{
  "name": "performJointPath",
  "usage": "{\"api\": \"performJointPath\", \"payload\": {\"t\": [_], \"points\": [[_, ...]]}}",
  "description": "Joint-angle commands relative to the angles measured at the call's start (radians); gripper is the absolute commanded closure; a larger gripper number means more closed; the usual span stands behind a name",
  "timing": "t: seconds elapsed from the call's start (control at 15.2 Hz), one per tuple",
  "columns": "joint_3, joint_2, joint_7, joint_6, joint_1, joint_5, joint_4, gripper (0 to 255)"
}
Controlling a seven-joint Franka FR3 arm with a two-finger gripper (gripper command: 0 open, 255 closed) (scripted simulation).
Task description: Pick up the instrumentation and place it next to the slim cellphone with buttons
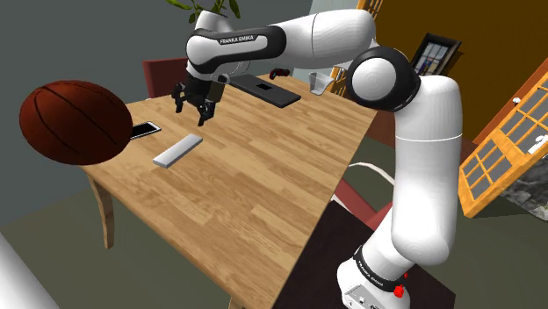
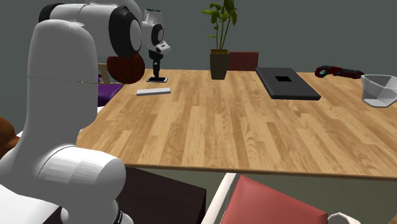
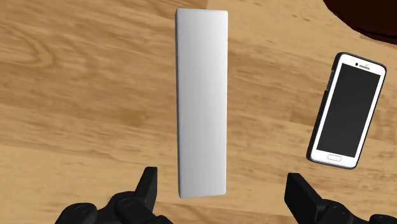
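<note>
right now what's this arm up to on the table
The white arm's black gripper hangs open above a plain white bar that lies flat on the wooden table. The fingers do not touch the bar, and the gripper holds nothing. A white-edged phone with a dark screen lies beside the bar, apart from it and close to a basketball. Nothing has been picked up yet.

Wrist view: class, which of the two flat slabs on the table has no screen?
The plain grey bar, blank-faced, its end under the open pincer; the phone beside it has a dark screen.
</note>
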Motion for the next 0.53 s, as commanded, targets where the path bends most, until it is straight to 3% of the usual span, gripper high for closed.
{"api": "performJointPath", "payload": {"t": [0.0,0.13,0.2,0.46], "points": [[0.000,0.001,0.000,0.000,0.000,0.000,0.001,0],[0.000,0.001,0.000,0.000,0.000,0.000,0.001,0],[0.000,0.001,0.000,0.000,0.000,0.000,0.001,255],[0.000,0.001,0.000,0.000,0.000,0.000,0.001,255]]}}
